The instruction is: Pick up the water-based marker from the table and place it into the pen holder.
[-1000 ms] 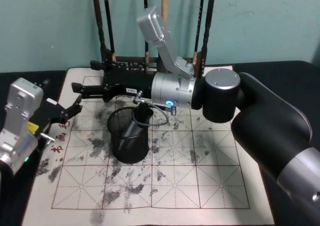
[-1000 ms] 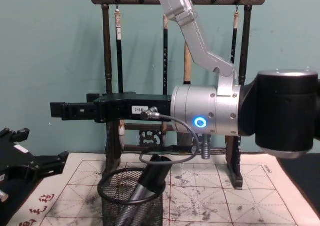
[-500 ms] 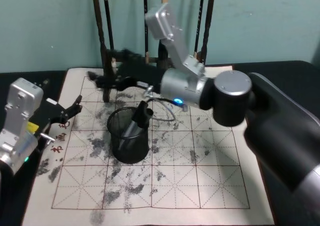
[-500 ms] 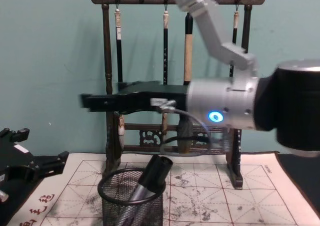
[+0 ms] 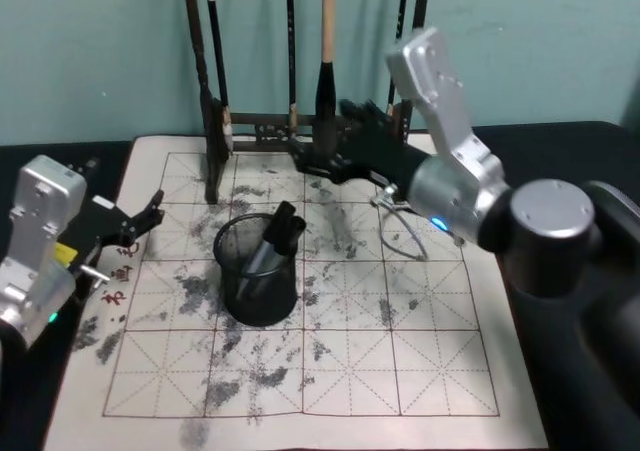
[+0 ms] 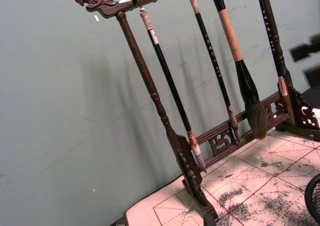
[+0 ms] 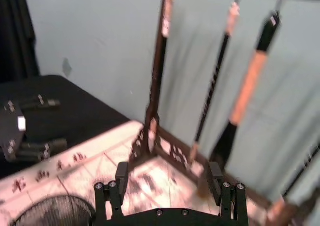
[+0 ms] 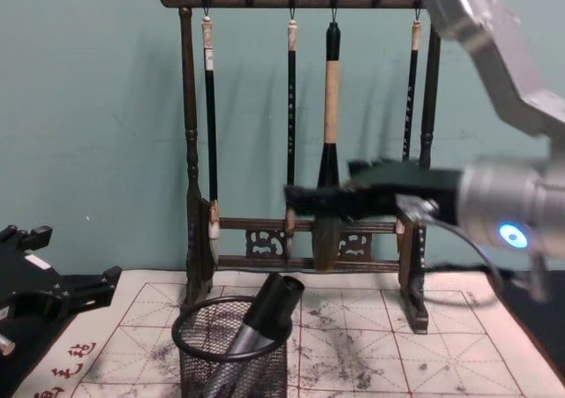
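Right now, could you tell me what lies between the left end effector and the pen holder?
In the head view, only ink-stained grid paper separates the left end effector from the pen holder.

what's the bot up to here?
The marker is already standing tilted in the pen holder on the practice mat. The right gripper is empty and open, up near the brush rack behind the holder. The left gripper sits open at the mat's left edge.
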